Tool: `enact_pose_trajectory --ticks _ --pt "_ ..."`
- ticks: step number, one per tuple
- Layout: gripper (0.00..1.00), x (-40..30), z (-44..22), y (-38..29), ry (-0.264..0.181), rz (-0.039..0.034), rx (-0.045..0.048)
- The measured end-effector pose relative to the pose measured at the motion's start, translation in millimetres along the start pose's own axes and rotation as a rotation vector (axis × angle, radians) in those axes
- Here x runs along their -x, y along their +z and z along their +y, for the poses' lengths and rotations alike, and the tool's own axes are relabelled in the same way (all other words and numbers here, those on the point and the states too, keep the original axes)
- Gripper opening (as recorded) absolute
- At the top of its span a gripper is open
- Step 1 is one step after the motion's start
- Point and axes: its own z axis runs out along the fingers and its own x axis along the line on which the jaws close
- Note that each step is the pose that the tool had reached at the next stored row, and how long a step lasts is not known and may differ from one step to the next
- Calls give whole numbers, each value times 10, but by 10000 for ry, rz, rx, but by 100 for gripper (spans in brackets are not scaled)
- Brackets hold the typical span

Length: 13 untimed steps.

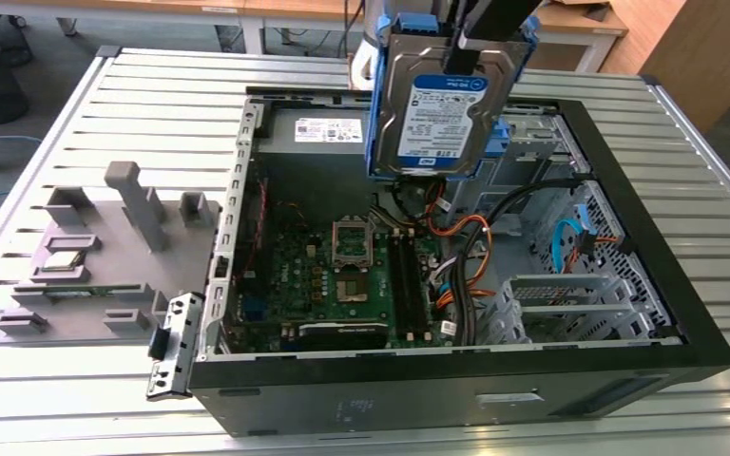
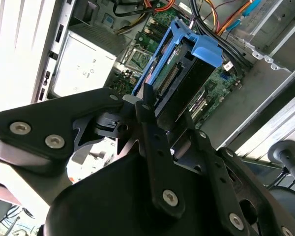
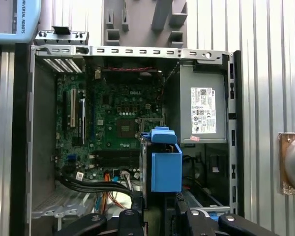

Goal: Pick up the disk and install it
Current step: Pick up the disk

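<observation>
The disk [image 1: 439, 106], a silver hard drive with a white-and-blue label and blue bracket rails, hangs on edge above the far side of the open computer case [image 1: 676, 294]. My gripper [image 1: 467, 47] is shut on its upper end. In the second wrist view the gripper [image 2: 167, 105] clamps the disk [image 2: 184, 73] between two black fingers, over the motherboard. In the first wrist view the disk [image 3: 164, 167] shows edge-on with its blue bracket toward the camera, held by the gripper [image 3: 160, 204] above the case interior beside the power-supply box [image 3: 201, 110].
The case lies open on a slatted metal table [image 1: 149, 95]. Inside are the green motherboard [image 1: 339, 275], orange and black cables [image 1: 467, 256], and metal drive cages [image 1: 568, 304] on the exterior view's right. A grey fixture [image 1: 99, 247] with small parts stands on the exterior view's left.
</observation>
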Motion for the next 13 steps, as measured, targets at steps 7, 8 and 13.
enact_pose_trajectory --ticks 7,8,13 --pt "35 -133 -18 -14 17 0 -2" --pt "35 -152 -20 -15 19 0 -2" --pt "35 -249 -31 -25 35 0 -3"
